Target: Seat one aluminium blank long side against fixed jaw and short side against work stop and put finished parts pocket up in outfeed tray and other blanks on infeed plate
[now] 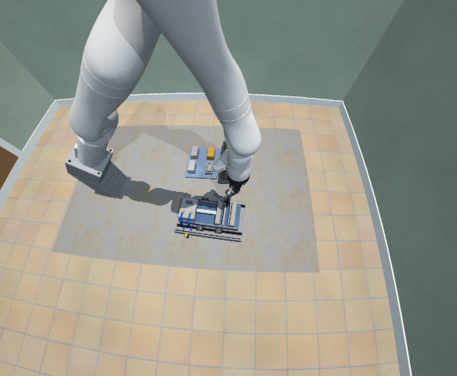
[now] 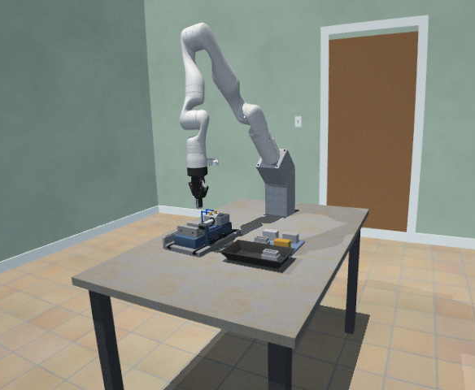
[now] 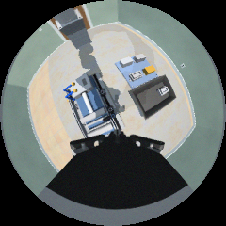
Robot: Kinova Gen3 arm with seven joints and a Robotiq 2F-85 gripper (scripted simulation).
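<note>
With its jaws pressed together on nothing, the gripper (image 2: 197, 200) hangs just above the vise (image 2: 199, 236), so a descent could knock the vise, while the blanks (image 2: 270, 233) sit on the blue plate (image 1: 189, 173) and one part (image 2: 271, 253) lies in the tray (image 2: 234, 253).

The arm (image 2: 195, 96) arches high, wrist pointing straight down, gripper (image 2: 198, 204) fully closed and empty.
</note>
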